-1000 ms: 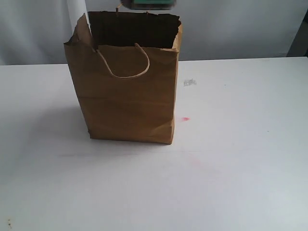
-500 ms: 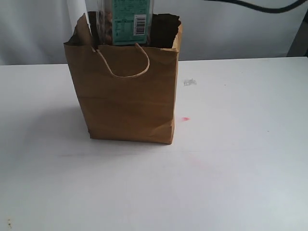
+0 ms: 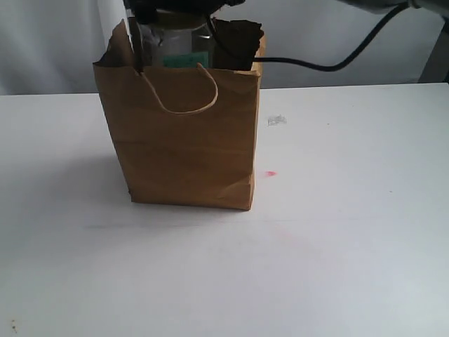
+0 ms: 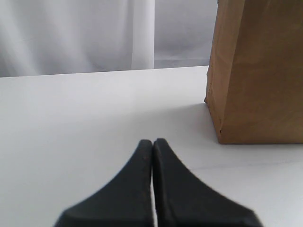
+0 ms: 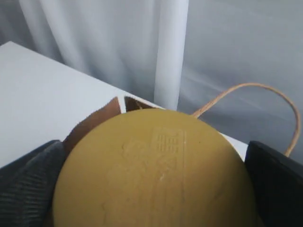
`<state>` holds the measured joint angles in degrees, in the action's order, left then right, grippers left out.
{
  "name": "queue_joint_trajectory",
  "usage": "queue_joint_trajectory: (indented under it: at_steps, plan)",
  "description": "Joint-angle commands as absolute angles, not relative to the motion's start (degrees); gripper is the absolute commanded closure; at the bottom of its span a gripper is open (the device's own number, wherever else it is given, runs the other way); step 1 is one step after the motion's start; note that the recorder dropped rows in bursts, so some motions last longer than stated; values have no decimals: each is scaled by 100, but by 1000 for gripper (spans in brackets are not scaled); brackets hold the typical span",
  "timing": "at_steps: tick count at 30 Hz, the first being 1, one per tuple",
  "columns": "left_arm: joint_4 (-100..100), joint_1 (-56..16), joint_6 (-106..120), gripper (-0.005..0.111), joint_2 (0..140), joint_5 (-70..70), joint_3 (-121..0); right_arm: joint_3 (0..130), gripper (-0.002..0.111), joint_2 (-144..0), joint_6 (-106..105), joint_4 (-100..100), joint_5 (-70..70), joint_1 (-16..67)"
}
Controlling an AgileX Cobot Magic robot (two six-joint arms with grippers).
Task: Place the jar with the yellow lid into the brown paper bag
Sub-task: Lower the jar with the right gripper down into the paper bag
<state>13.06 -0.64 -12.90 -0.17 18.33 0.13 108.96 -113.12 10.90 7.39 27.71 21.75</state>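
The brown paper bag (image 3: 186,133) stands upright on the white table, its torn top edge open and a cord handle looped down its front. The yellow-lidded jar (image 3: 175,45) hangs partly inside the bag's mouth; only its clear upper part and a strip of teal label show above the rim. My right gripper (image 3: 175,8) is shut on the jar from above. The right wrist view is filled by the mustard lid (image 5: 156,175) between the two dark fingers (image 5: 28,182). Low over the table beside the bag (image 4: 258,71) sits my left gripper (image 4: 153,142), shut and empty.
A small clear scrap (image 3: 276,120) and a pink mark (image 3: 270,173) lie on the table (image 3: 337,232) right of the bag. A black cable (image 3: 330,64) trails from the right arm in front of the bag's upper right edge. White curtain hangs at the back.
The jar came down from above the frame into the bag's mouth; now most of it is below the rim and the right gripper has entered the view. The left gripper stayed put.
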Motion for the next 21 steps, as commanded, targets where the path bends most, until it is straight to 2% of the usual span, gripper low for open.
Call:
queue_joint_trajectory:
  at_steps: [1,21]
  plan:
    - [1285,-94,-1312,106,0,1779,0,10912,108,-11470,1075,794,2725,2250]
    - [1285,-94,-1312,106,0,1779,0,10912,108,-12155,1144,723,3638,2250]
